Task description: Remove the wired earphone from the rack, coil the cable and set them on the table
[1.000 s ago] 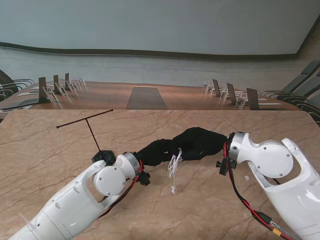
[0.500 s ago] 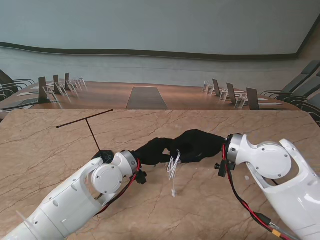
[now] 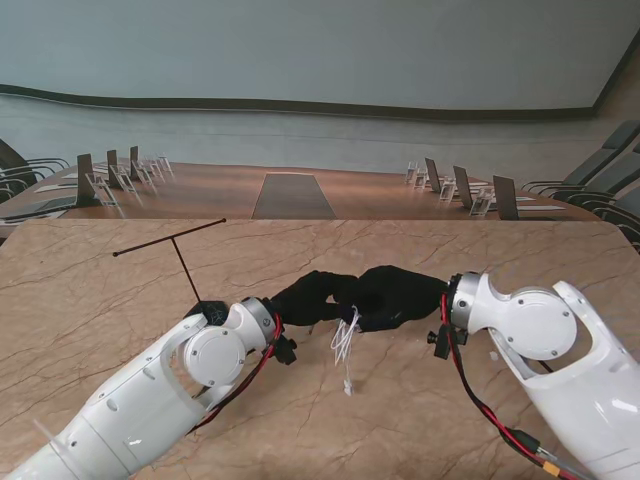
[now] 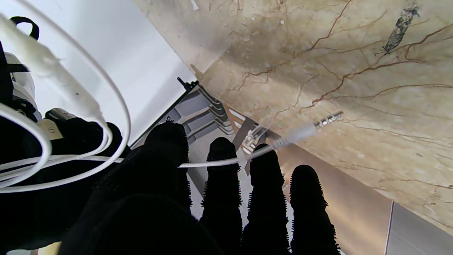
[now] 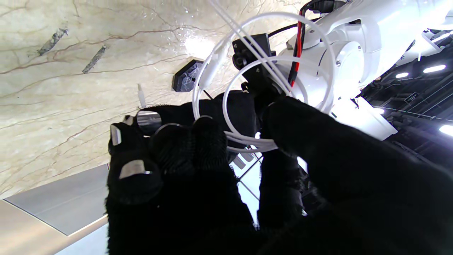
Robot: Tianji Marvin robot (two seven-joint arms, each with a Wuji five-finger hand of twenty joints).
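The marble desk [image 3: 120, 330] carries the thin black rack [image 3: 190, 275] on the left. Above its middle the left hand [image 3: 310, 297] and right hand [image 3: 395, 293] (both black-gloved) meet fingertip to fingertip, each gripping the white earphone cable [image 3: 347, 335], whose loops and plug [image 4: 327, 119] dangle.

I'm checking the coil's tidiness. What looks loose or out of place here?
The earphone cable is looped between the left hand and right hand, but its plug end trails free of the coil, dangling toward the table.
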